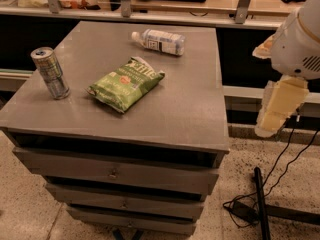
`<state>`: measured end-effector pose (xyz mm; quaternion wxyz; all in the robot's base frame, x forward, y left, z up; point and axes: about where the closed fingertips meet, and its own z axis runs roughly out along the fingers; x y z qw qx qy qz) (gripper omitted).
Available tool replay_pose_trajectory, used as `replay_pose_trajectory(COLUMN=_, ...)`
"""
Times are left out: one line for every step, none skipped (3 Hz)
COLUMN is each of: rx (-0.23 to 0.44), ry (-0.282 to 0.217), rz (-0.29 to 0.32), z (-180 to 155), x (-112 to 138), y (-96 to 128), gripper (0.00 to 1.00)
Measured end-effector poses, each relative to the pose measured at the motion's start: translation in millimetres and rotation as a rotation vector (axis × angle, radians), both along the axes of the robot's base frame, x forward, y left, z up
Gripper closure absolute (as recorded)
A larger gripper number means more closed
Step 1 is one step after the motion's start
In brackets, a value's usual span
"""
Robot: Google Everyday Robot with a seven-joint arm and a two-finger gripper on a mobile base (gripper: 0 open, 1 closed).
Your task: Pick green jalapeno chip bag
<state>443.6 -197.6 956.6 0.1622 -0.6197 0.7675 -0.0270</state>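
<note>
The green jalapeno chip bag (125,83) lies flat near the middle of the grey cabinet top (190,109), its top edge pointing to the back right. It is light green with white lettering and a small red-orange mark. My gripper (279,108) hangs pointing down from the white arm (300,39) at the right. It is off the cabinet's right edge, well to the right of the bag and apart from it. It holds nothing that I can see.
A silver drink can (50,73) stands upright at the cabinet's left edge. A clear plastic bottle (159,41) lies on its side behind the bag. Drawers are below the top. Black cables (270,194) lie on the floor at right. A counter runs along the back.
</note>
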Motion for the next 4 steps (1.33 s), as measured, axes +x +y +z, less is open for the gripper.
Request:
replay_pose_trajectory(rx=0.000, ry=0.000, rz=0.000, z=0.0, x=0.0, y=0.1, gripper=0.00)
replay_pose_trajectory(rx=0.094, ry=-0.001, rz=-0.038, z=-8.1, x=-1.3, y=10.4, gripper=0.00)
replay_pose_trajectory(rx=0.242, ry=-0.001, rz=-0.067, z=-22.8, x=4.2, y=30.3, gripper=0.00)
replay_pose_trajectory(rx=0.359, ry=-0.001, rz=-0.075, z=-29.3, x=8.1, y=56.7, gripper=0.00)
